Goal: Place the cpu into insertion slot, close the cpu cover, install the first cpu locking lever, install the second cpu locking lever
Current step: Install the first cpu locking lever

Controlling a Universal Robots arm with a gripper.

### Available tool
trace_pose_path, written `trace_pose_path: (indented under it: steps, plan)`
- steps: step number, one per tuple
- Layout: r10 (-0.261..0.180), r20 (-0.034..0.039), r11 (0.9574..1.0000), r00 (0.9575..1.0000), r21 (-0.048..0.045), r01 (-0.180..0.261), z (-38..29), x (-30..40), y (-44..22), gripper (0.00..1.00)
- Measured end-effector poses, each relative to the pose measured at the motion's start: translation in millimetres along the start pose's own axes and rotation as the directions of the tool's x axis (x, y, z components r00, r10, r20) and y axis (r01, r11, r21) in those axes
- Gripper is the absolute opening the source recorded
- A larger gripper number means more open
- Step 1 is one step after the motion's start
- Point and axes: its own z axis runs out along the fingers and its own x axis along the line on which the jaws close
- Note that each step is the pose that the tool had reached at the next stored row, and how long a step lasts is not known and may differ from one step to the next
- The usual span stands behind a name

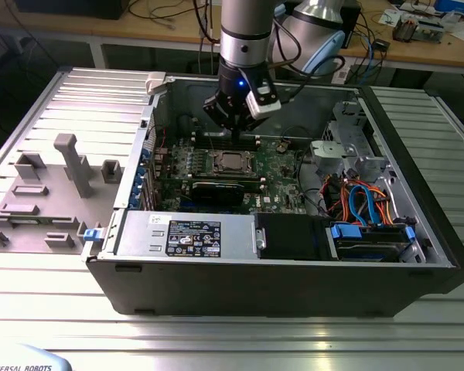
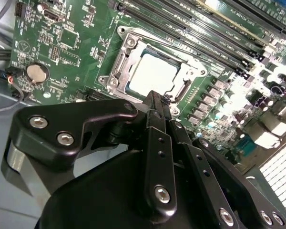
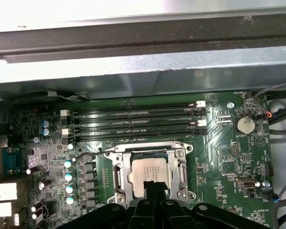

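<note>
The cpu (image 1: pixel 231 161) lies flat in the insertion slot (image 1: pixel 232 172) on the green board, with its silver top showing in both wrist views (image 2: pixel 152 76) (image 3: pixel 150 172). The silvery cpu cover (image 3: pixel 182 172) lies down around it as a frame (image 2: pixel 115 62). A thin wire lever (image 3: pixel 88 153) runs along one side of the socket. My gripper (image 1: pixel 233 127) hangs just above the socket's far edge. Its black fingertips (image 2: pixel 155 98) are pressed together with nothing between them, and they sit over the chip's edge in the first wrist view (image 3: pixel 155 188).
Long memory slots (image 3: pixel 138 121) run beside the socket. A black expansion card (image 1: pixel 220 189) stands in front of it in the exterior view. The power supply (image 1: pixel 185 234), the drive cage with blue cables (image 1: pixel 367 209) and the case walls (image 1: pixel 139 166) close in the board.
</note>
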Motion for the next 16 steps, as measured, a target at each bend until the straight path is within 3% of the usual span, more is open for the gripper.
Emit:
trace_pose_path:
  steps: [4, 5, 11, 14, 16]
  plan:
    - [-0.023, 0.0009, 0.9997, 0.9997, -0.0018, 0.023, 0.0, 3.3, -0.4, 0.11]
    - [-0.023, 0.0059, 0.9997, 0.9997, -0.003, 0.023, 0.0, 7.4, -0.6, 0.11]
    - [-0.024, 0.0196, 0.9997, 0.9995, -0.0066, 0.024, -0.1, 20.5, -1.7, 0.11]
    - [-0.024, 0.0256, 0.9997, 0.9994, -0.0081, 0.024, -0.2, 31.2, -3.1, 0.11]
    - [-0.027, 0.0272, 0.9996, 0.9993, -0.0092, 0.027, -0.2, 34.0, -3.9, 0.11]
